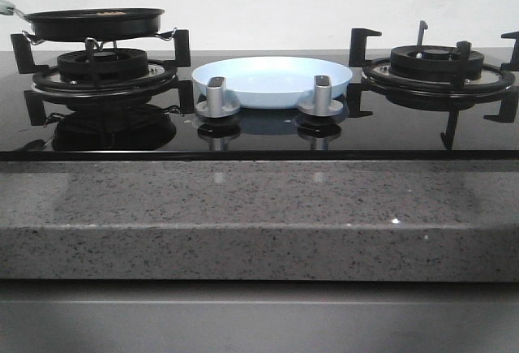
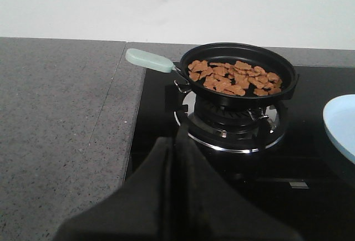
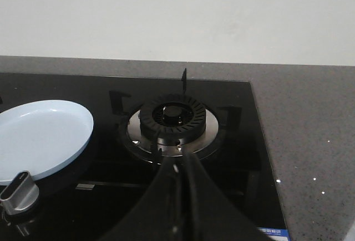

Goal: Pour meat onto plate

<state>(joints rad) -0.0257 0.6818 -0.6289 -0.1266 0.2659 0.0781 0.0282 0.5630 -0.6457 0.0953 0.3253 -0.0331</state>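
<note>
The meat sat in the frying pan on the left burner, the plate waiting empty beside it (both hands, left hand and right hand, pressed together, holding nothing).

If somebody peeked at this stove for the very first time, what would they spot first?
Probably the black frying pan on the left burner, full of little orange-brown meat slices, with its pale handle sticking out over the grey counter. Next, the shiny pale-blue plate, empty, in the middle of the black glass stovetop behind two silver knobs. The right burner has nothing on it.
</note>
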